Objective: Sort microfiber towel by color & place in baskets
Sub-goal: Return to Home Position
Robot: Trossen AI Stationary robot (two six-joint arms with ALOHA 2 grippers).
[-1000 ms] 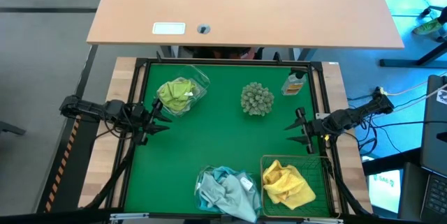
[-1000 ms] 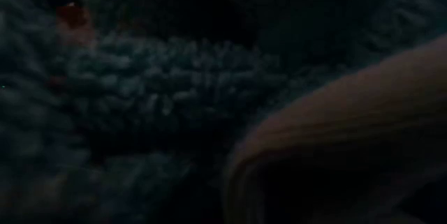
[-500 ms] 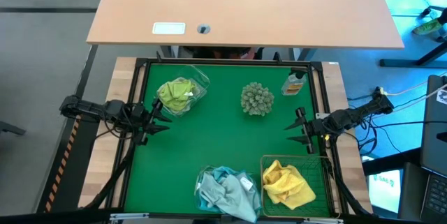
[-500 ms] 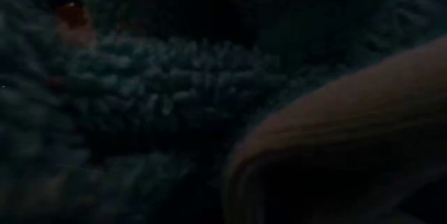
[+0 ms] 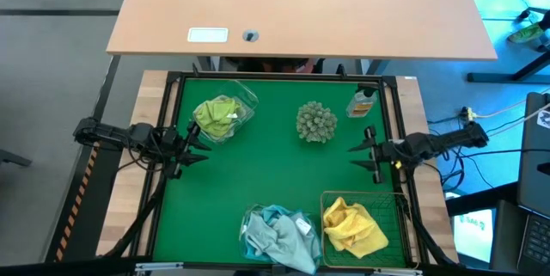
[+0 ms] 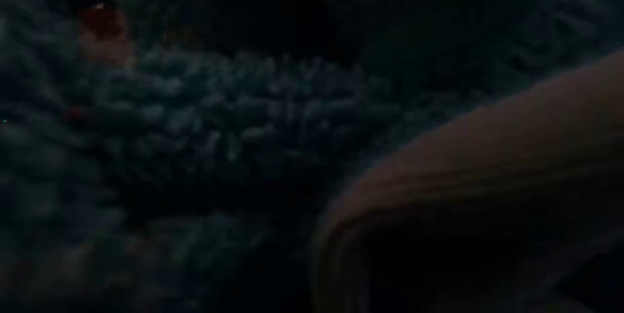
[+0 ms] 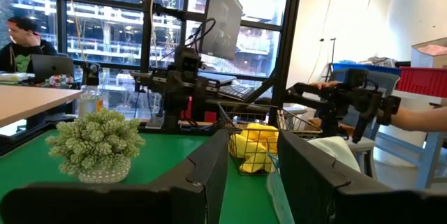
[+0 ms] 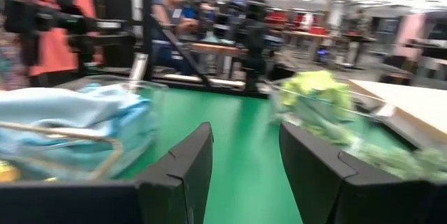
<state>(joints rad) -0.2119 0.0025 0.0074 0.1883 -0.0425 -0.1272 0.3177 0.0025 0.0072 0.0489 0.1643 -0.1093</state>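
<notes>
Lime green microfiber towels (image 5: 218,116) lie bunched in a clear tub (image 5: 247,100) at the far left. Teal towels (image 5: 277,231) fill a clear tub (image 5: 251,221) at the near edge, and a fuzzy teal cloth (image 6: 224,118) fills the dark low view. Beside them, yellow towels (image 5: 352,226) lie in a wire basket (image 5: 391,200). My left gripper (image 5: 198,143) hovers open at the mat's left edge, next to the lime tub. My right gripper (image 5: 365,150) hovers open at the mat's right edge, between the wire basket and the bottle. Nothing is between either pair of fingers (image 7: 209,175) (image 8: 185,172).
A grey-green spiky ball (image 5: 316,121) stands at the far middle of the green mat (image 5: 275,173). A small bottle (image 5: 363,102) stands at the far right corner. A black frame (image 5: 163,181) rims the mat. A tan desk (image 5: 301,9) lies beyond the far edge.
My right gripper has swung a little toward the table's far edge, staying open and level. Nothing else has moved.
</notes>
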